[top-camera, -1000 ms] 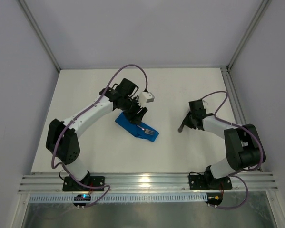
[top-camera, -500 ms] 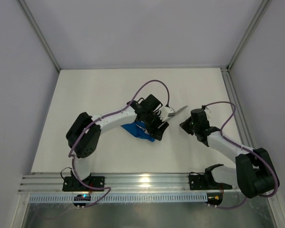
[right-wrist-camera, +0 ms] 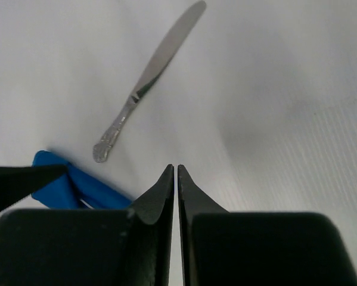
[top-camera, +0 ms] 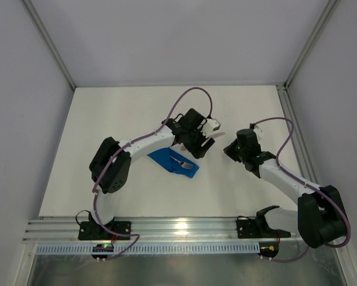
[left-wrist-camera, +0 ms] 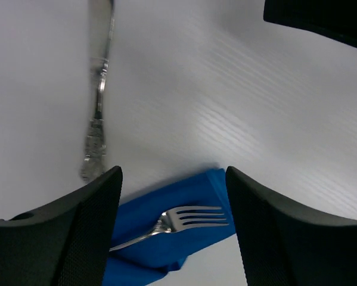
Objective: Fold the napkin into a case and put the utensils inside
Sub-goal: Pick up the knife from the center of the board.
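My left gripper (left-wrist-camera: 172, 176) hangs over the far right end of the case (left-wrist-camera: 196, 192), its two dark fingers (left-wrist-camera: 95, 220) spread wide with nothing between them but cloth and table (left-wrist-camera: 273, 119). The case is the bright blue napkin folded down to a narrow strip, lying slantwise on the white table in front of my two bases.

The fork (left-wrist-camera: 178, 221) rests on the case, lengthwise, with its four tines close to that far right end. Its handle runs back behind one of my left fingers, so I cannot tell whether it is tucked into a fold or only lying on top.

The knife (left-wrist-camera: 99, 89) lies flat on the bare table just beyond the case's long back edge. Its handle end is near the blue edge but apart from it, and its blade points away from the case. The handle carries a raised ornamental pattern, too blurred for me to read any maker's stamp.

My right gripper (right-wrist-camera: 175, 173) sits to the right of the case, well clear of the cloth. Its fingertips (right-wrist-camera: 164, 182) are pressed together and pinch nothing. From that wrist I see the knife (right-wrist-camera: 148, 83) ahead and a blue corner of the case (right-wrist-camera: 83, 182) to the lower left.
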You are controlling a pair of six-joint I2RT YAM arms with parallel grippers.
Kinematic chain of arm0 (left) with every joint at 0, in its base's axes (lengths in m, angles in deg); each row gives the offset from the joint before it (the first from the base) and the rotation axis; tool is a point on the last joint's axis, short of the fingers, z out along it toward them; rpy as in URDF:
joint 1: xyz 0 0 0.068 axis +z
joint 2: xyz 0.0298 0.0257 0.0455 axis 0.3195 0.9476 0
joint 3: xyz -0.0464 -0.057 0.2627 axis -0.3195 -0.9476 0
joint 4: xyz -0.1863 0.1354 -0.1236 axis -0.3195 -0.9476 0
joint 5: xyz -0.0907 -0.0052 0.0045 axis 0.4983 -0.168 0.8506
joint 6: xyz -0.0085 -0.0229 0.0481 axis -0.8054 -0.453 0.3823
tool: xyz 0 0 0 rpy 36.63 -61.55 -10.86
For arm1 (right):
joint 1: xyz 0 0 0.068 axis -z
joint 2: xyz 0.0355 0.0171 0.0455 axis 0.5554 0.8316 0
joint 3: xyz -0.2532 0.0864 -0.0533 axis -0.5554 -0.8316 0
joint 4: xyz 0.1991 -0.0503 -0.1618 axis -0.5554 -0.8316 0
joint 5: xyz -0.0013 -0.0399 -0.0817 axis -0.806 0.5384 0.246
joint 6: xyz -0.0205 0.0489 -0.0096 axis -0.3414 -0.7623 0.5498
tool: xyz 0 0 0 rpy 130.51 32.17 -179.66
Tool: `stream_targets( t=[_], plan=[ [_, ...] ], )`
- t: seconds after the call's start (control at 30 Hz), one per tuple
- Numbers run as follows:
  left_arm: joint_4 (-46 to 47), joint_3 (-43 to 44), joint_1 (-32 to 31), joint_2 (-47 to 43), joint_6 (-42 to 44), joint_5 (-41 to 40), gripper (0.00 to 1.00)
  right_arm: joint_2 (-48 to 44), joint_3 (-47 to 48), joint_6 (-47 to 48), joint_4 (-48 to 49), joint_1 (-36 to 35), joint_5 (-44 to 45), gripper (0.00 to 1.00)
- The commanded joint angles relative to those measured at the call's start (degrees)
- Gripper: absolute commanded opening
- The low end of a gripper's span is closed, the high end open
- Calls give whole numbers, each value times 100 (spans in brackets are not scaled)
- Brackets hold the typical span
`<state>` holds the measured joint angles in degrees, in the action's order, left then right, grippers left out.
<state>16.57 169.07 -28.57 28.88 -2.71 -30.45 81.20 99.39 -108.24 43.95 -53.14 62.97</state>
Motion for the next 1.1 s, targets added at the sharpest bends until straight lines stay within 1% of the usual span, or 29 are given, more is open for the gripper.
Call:
stream_targets(
  t=[0.0,0.03,0.07,0.1,0.13,0.17,0.2,0.23,0.3,0.37,0.5,0.63,0.67,0.77,0.83,0.93,1.0,1.07],
  plan=[
    [-255,1189,209,299,1544,-1229,74,-179,476,360,13,-11,-32,8],
    [-448,1419,324,683,1843,-1151,74,-171,520,430,-22,-11,-163,10],
    [-816,1630,439,870,1933,-976,76,-136,590,561,-66,-11,-242,15],
    [-1054,1841,544,1063,2064,-583,76,-110,608,615,-110,-3,-304,18],
    [-1344,2278,676,1413,2335,-466,76,-101,608,650,-110,-11,-400,20],
    [-1764,2439,694,1556,2512,-325,76,-83,591,677,-93,-11,-436,22],
    [-1960,2554,703,1644,2731,-219,76,-83,590,694,-84,-11,-454,24],
    [-2023,2573,703,1697,2899,-149,76,-74,590,721,-75,-11,-463,25],
    [-1989,2555,703,1812,3181,-279,76,-83,643,773,-127,-3,-489,27],
    [-1927,2713,703,2013,3208,-385,77,-100,678,809,-180,-11,-489,27],
    [-2023,3117,712,2365,3200,-263,75,-249,643,870,-242,-11,-445,28],
    [-2041,3311,712,2533,3173,27,73,-355,521,897,-312,-11,-384,28],
    [-2093,3355,703,2576,3164,210,71,-381,494,897,-338,-3,-366,28],
    [-2480,3575,703,2735,3199,484,69,-443,415,914,-330,-3,-375,28],
    [-2437,3496,668,2761,3130,327,69,-461,380,914,-321,-11,-366,28],
    [-2138,3539,624,2884,3007,37,68,-443,327,897,-295,-11,-401,28],
    [-2076,3740,572,2981,2866,-112,60,-434,300,905,-286,-11,-419,28],
    [-2286,3882,537,3130,2830,-104,56,-452,283,923,-303,-11,-402,28]
  ],
)
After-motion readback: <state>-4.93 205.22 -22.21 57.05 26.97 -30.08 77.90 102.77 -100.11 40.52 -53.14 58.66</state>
